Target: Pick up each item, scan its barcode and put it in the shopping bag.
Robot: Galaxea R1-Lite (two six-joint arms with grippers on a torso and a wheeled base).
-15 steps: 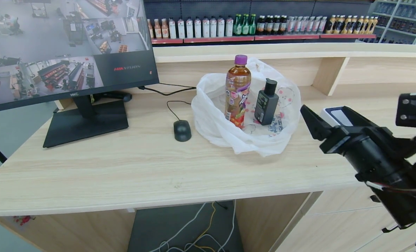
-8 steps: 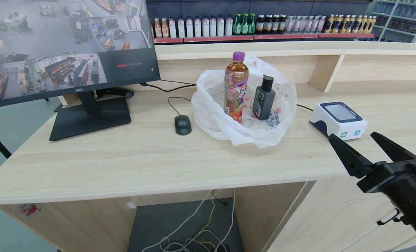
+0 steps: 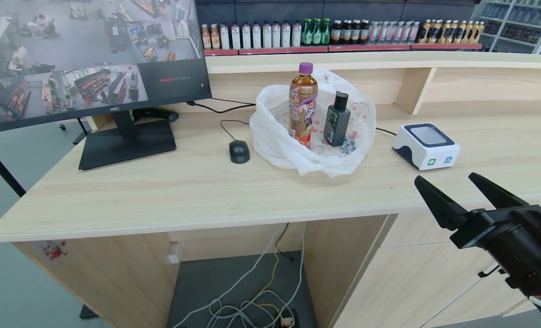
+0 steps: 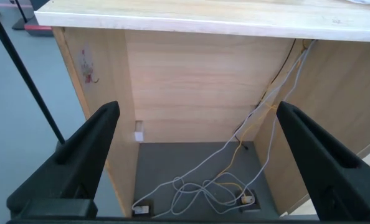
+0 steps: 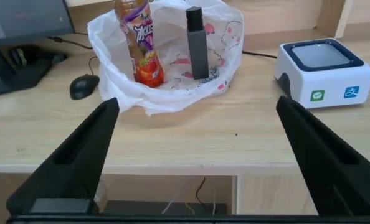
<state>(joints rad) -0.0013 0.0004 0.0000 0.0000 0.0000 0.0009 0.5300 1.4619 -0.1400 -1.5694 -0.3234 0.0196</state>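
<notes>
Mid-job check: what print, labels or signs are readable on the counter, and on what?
Monitor: red brand word on screen, small bezel mark; brand names, not quoted.
Purple-capped bottle: label print blurred.
Dark bottle: label too small.
Scanner: one green, one blue icon; no words.

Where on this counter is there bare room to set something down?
Bare: the wide front strip of the counter, before the monitor stand, mouse, shopping bag and scanner. Crowded: the bag, holding a drink bottle and a dark bottle.
</notes>
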